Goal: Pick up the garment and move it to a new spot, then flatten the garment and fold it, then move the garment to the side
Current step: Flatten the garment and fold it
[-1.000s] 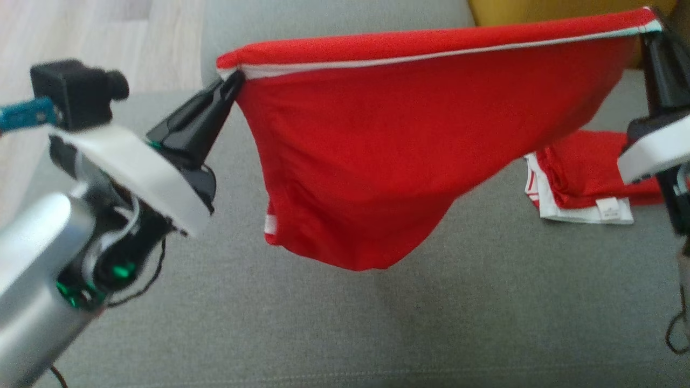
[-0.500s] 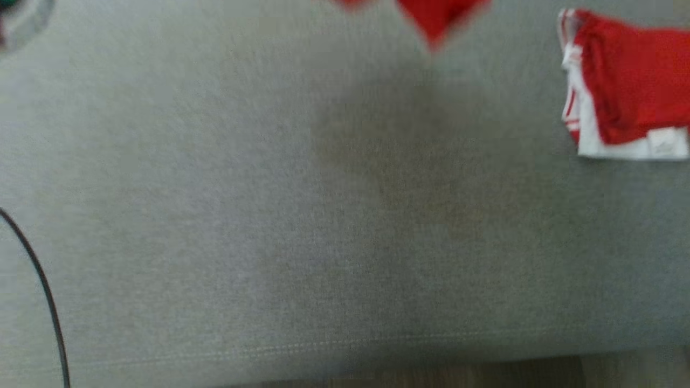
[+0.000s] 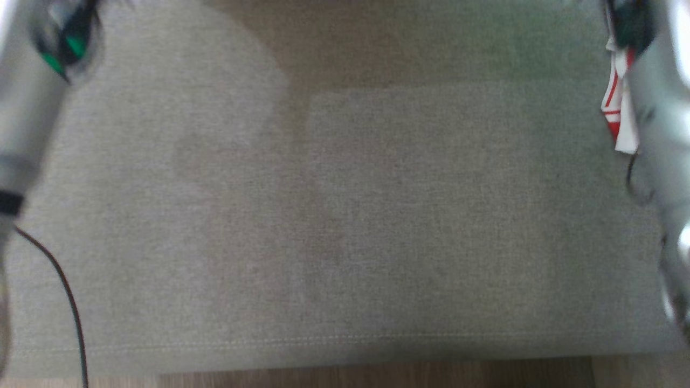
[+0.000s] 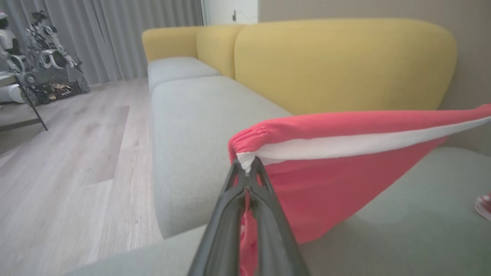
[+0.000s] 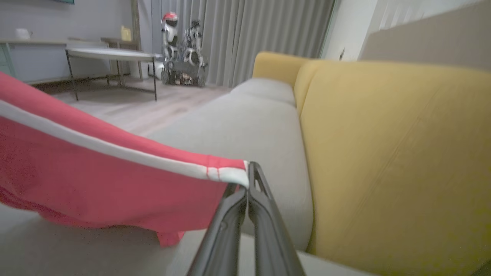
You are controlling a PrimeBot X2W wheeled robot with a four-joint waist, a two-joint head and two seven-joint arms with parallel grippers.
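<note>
So my left pincer (image 4: 246, 168) is pinched shut on one top corner of the red garment (image 4: 345, 191), right where the white stripe bunches up. My right pincer (image 5: 248, 179) is clamped on the opposite corner, at the white end of that same stripe. The cloth hangs stretched between the two, up above the grey sofa seat (image 3: 345, 215), and it sags in the middle. The lowest bit dangles close to the cushion, but I can't tell if it's touching. The yellow backrest (image 4: 337, 61) is just behind it.

Looking down from my head, I get the seat with my forearms as blurry pale shapes, the left forearm (image 3: 24, 108) on one edge and the right forearm (image 3: 657, 140) on the other. A second red-and-white piece of clothing (image 3: 617, 116) lies on the seat, peeking out beside my right forearm. A thin black cable (image 3: 62, 291) hangs at the lower left.
</note>
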